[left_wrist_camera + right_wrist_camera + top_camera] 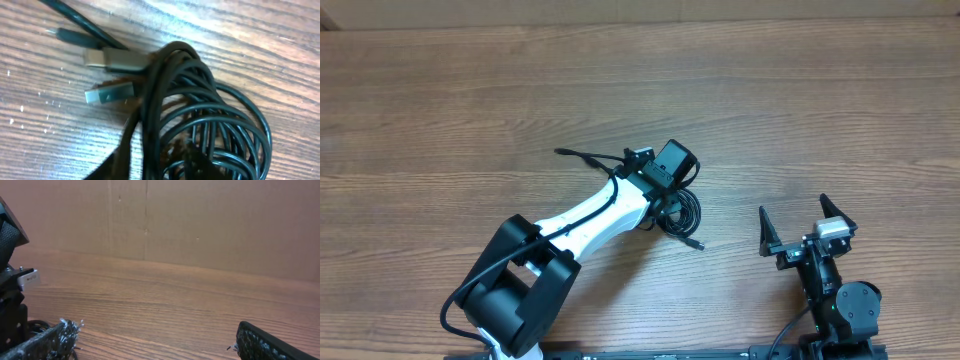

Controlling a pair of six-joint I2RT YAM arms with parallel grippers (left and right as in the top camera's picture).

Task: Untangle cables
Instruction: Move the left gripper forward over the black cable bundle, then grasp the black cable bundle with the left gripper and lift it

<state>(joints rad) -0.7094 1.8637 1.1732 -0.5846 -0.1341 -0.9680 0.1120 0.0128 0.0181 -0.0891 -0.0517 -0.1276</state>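
While the left gripper point(665, 188) hangs over the coiled cables point(683, 212) mid-table, it is partly open. Two USB plugs point(110, 93) jut past the coil's edge. The right gripper point(792, 208) is spread wide, empty, well apart, with bare wooden table point(470, 90) all round.

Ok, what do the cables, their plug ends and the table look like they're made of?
The cables: smooth black plastic or rubber jacket, glossy highlights along the loops. The plug ends: dull grey-brown housings, metal or metallic-finished plastic, hard to tell. The table: wood or wood-look laminate, visible grain.
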